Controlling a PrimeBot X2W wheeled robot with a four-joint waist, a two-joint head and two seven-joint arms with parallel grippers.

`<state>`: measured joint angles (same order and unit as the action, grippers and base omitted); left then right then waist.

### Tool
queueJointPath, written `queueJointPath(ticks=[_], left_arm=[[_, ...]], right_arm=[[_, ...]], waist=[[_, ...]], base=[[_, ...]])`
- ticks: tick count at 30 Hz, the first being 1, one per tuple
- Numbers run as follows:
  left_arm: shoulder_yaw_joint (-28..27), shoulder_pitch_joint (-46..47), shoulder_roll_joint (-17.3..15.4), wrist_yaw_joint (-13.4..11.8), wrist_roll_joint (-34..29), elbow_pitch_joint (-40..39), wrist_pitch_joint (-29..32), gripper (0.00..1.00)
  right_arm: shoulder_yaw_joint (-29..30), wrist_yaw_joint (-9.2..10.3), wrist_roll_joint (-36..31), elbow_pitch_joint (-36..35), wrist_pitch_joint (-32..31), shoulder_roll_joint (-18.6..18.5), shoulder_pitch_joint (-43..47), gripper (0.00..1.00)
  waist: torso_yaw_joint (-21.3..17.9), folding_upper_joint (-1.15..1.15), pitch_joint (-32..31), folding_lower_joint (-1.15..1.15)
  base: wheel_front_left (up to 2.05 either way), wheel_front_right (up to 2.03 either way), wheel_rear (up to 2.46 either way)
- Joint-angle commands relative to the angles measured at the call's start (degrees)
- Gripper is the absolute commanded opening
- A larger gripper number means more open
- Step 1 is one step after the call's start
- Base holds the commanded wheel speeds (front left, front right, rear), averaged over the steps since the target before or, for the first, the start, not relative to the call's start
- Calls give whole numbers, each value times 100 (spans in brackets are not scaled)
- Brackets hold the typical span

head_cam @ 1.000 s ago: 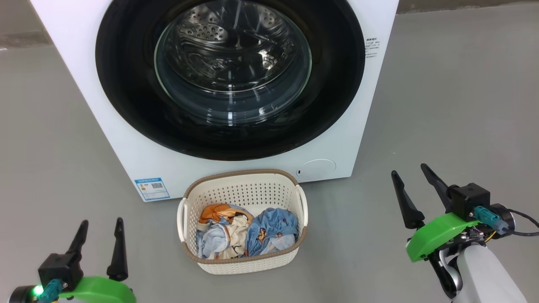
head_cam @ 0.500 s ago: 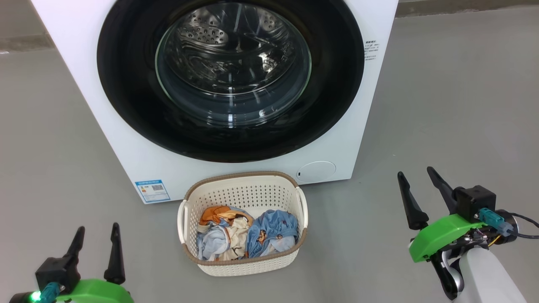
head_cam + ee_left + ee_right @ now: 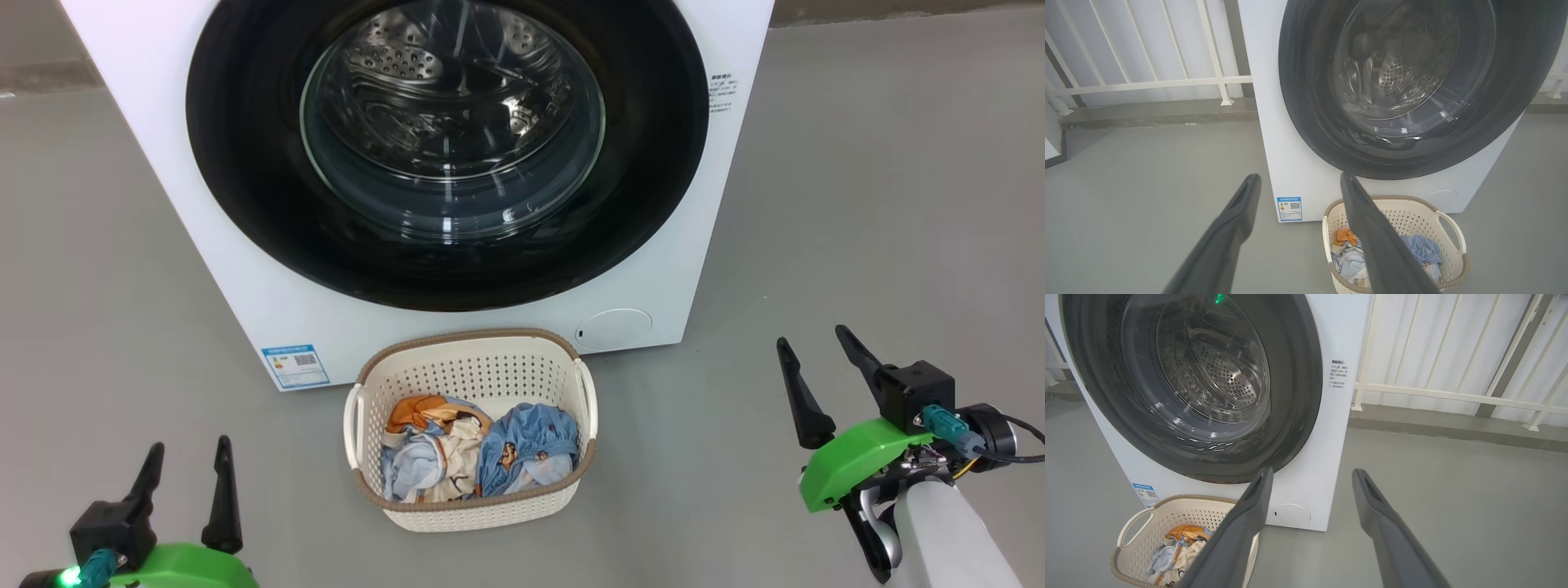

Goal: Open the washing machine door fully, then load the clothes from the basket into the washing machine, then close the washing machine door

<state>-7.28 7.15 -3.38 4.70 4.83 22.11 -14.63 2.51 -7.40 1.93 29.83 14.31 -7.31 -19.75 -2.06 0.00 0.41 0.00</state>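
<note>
The white washing machine [image 3: 245,269] stands ahead with its round black door [image 3: 245,163] shut; the steel drum shows through the glass bowl window [image 3: 453,122]. On the floor just in front sits the cream basket [image 3: 469,371] holding the clothes [image 3: 478,457], light blue, cream and orange. My left gripper [image 3: 188,457] hangs open and empty at the lower left, well left of the basket. My right gripper [image 3: 816,347] is open and empty at the lower right. The left wrist view looks past open fingers [image 3: 1237,216] at the door [image 3: 1310,102] and basket [image 3: 1449,228].
Grey floor [image 3: 857,204] spreads on both sides of the machine. A white railing [image 3: 1147,83] on a low kerb runs behind it, also in the right wrist view as railing [image 3: 1453,394]. A blue label [image 3: 295,365] and round white hatch [image 3: 612,328] mark the machine's lower front.
The right gripper has drifted slightly right and down. The left gripper has sunk a little lower. Door, basket and clothes are unchanged.
</note>
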Motion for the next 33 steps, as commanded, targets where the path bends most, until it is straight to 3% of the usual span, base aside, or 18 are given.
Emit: queueJointPath(ticks=[1, 20, 33], left_arm=[[-190, 258, -136, -49, -30, -107, -37, 100], [-157, 230, -163, 12, -43, -206, -37, 100], [-155, 253, -159, 18, -44, -259, -37, 100]], right_arm=[[-111, -9, -43, -128, 69, 18, -76, 100], [-93, -9, 36, -258, 69, 55, -98, 100], [-78, -9, 67, -318, 69, 33, -66, 100]], waist=[[2, 0, 3, 0], [-29, 0, 42, 0], [-31, 0, 109, 0]], base=[[0, 0, 0], [3, 3, -7], [83, 83, -166]])
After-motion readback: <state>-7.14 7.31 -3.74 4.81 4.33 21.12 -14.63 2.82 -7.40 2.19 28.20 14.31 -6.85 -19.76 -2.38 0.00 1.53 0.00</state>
